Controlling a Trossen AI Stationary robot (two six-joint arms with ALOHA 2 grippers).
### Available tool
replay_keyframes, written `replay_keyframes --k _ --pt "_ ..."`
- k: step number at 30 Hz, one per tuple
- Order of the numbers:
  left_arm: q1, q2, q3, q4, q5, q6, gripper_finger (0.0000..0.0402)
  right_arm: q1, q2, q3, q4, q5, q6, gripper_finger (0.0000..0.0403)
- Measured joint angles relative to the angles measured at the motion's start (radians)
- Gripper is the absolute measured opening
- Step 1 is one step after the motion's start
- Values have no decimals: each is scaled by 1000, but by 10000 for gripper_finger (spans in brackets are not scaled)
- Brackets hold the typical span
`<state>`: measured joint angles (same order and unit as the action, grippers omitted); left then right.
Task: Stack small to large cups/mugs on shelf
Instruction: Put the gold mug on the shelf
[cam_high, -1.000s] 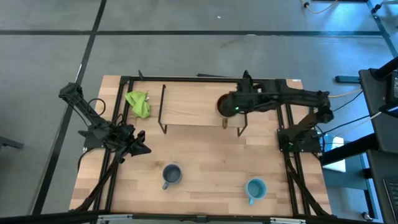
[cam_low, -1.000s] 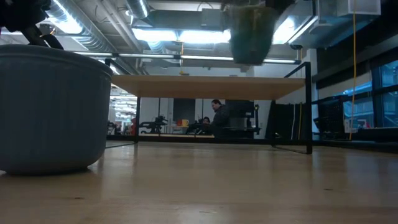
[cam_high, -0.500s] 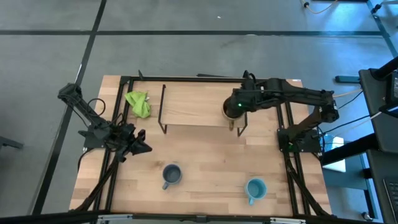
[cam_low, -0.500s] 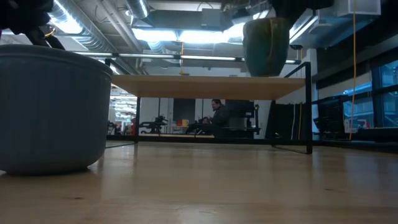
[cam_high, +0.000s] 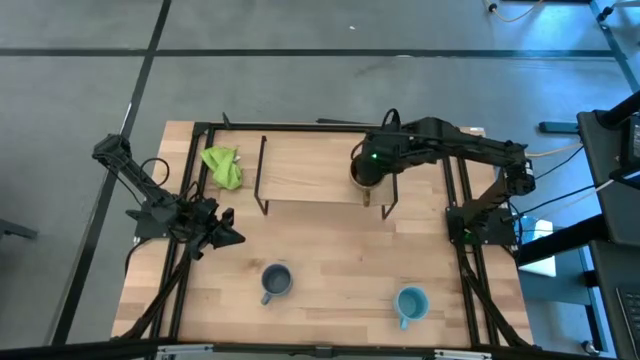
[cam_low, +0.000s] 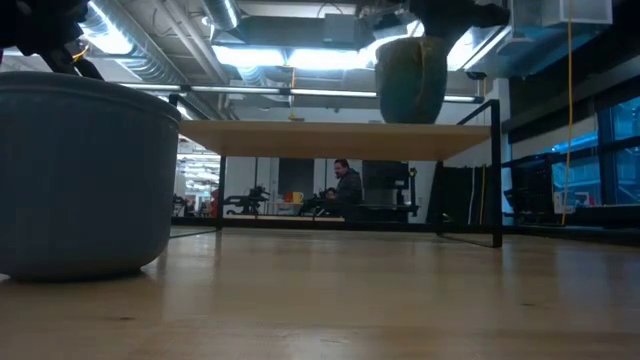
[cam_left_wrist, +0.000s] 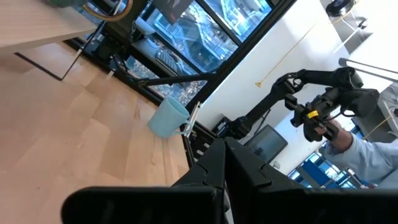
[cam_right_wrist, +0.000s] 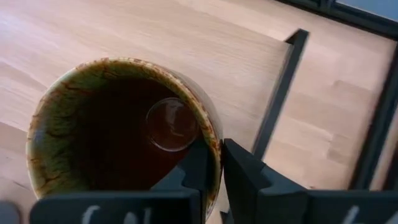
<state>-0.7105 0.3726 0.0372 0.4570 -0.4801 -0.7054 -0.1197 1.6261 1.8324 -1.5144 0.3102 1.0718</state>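
Two mugs, the grey-blue mug (cam_high: 276, 281) and sky-blue mug (cam_high: 410, 303), stand on the table's (cam_high: 330, 260) near part from above, while the left gripper (cam_high: 222, 232) waits pinched together at the left edge. Level across, the brown-olive mug (cam_low: 411, 80) sits at the shelf (cam_low: 330, 139) top's right end. Its wrist view shows the right gripper (cam_right_wrist: 214, 163) clamping that mug's rim.

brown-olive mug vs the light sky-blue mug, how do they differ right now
The brown-olive mug is pinched at its rim by the right gripper over the shelf; the light sky-blue mug stands free on the tabletop, nearer the front edge. The brown-olive mug has a dark glazed inside; the sky-blue one is pale throughout. Both are upright and empty.
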Motion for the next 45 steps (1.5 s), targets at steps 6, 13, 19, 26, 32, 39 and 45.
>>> replay_keyframes --k 6,13,19,26,32,39,45 --pt "0 0 0 0 0 -2 1 -32 3 0 27 -16 -29 41" --pt "0 0 0 -1 0 -2 1 -58 -2 0 -12 -44 -34 41" --pt "0 0 0 -7 0 -2 5 -60 -2 0 1 -73 -55 41" --pt "0 0 0 -27 9 -26 3 -61 -2 0 13 -99 -146 41" --pt "0 0 0 -27 10 -26 1 -74 -2 0 15 -100 -222 41" --pt "0 0 0 -27 10 -21 1 -114 -2 0 29 -105 -349 41" --pt "0 0 0 -28 10 -21 2 -171 -2 0 76 -225 -471 41"
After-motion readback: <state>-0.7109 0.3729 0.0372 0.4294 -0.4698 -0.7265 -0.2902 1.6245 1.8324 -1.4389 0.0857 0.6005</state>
